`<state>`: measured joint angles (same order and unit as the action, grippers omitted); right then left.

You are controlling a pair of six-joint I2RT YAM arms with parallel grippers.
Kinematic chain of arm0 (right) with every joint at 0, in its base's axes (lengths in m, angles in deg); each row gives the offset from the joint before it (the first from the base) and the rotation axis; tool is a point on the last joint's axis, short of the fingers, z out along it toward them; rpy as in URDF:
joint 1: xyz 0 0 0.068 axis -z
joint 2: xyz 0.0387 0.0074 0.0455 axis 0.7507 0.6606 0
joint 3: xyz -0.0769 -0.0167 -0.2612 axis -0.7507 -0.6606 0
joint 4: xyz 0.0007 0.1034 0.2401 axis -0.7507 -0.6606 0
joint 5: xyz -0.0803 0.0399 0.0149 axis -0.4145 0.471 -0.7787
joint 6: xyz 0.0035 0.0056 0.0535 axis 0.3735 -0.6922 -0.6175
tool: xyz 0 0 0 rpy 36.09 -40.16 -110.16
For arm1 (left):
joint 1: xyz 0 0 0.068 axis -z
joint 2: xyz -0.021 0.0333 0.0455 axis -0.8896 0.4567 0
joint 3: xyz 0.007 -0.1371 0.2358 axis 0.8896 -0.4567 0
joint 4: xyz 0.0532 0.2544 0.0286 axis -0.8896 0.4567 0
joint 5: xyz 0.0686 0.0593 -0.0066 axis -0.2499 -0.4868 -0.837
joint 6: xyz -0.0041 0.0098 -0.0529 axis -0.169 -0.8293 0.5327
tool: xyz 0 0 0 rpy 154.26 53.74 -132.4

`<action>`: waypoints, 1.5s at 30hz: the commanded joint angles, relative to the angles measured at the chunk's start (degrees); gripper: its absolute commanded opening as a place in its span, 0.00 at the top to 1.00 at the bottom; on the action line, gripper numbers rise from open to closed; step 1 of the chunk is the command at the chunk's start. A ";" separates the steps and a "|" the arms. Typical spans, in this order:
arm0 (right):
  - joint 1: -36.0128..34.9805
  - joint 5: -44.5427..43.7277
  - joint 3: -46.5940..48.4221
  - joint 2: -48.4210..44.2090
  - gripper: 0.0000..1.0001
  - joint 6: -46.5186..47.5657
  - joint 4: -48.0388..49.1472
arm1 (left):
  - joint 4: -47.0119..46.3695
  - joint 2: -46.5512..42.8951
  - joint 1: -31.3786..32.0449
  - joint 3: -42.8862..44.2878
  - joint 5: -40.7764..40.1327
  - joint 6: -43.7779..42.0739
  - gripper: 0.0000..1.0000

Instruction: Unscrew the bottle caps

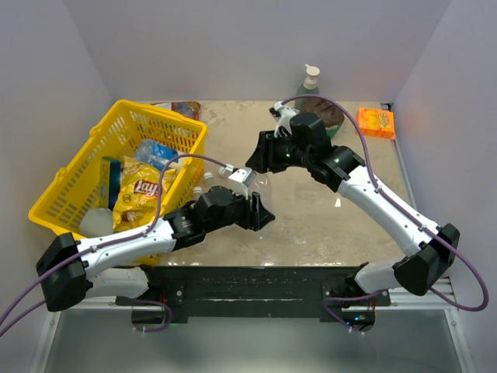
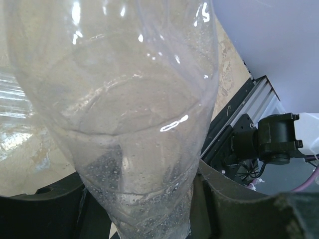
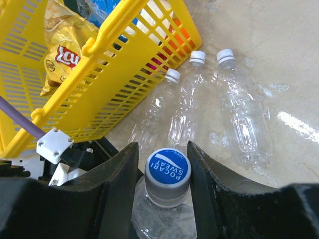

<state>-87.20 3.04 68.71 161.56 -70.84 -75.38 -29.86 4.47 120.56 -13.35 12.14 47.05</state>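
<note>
Bright, even light from overhead. White glare streaks the glossy worktop (image 1: 311, 225) at the centre of the top view and at the right of the right wrist view. The clear bottle (image 2: 124, 124) fills the left wrist view, soft-focused and flecked with highlights.

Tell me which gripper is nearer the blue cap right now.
Right. The right gripper straddles the blue cap, a finger on each side; contact is unclear. The left gripper clamps that bottle lower down its body, away from the cap.

Here's the white-shelled left arm (image 1: 116, 250) and its twin right arm (image 1: 384, 206): glossy white casings, chunky black joints, thin purple cables (image 3: 19, 117) trailing off both.
</note>
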 commanded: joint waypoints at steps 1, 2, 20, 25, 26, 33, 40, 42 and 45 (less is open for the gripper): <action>-0.83 1.27 2.66 -0.27 0.52 0.39 0.96 | -2.65 0.57 0.27 3.05 0.80 -1.83 0.65; -1.00 1.18 2.83 -0.27 0.52 0.48 0.96 | -2.65 0.65 0.27 3.05 0.80 -1.74 0.65; 4.00 37.80 4.16 2.19 0.92 8.93 8.24 | -20.66 -6.11 -4.29 -5.82 25.55 -3.94 0.64; 8.92 48.19 1.61 1.23 0.94 3.83 16.59 | -21.54 -5.94 -5.44 -6.97 33.22 -3.50 0.64; 9.27 51.16 1.60 1.23 0.94 2.60 17.56 | -21.63 -5.50 -5.53 -6.97 35.14 -3.50 0.64; 10.42 56.72 5.20 2.46 0.94 1.09 19.42 | -25.66 -3.04 -7.63 -7.75 39.82 -1.84 0.64; 11.56 58.65 6.61 2.02 0.94 0.92 19.68 | -32.88 -3.92 -11.33 -11.45 43.68 2.56 0.65; 11.47 58.66 6.79 2.37 0.94 1.09 19.07 | -32.97 -3.48 -11.42 -10.75 45.00 2.83 0.65; 11.56 56.29 8.11 2.63 0.94 5.39 13.12 | -31.65 -3.12 -11.42 -10.22 44.83 2.30 0.65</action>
<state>-76.34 58.74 71.70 164.86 -68.18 -60.30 -61.71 0.62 109.35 -23.36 53.06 48.66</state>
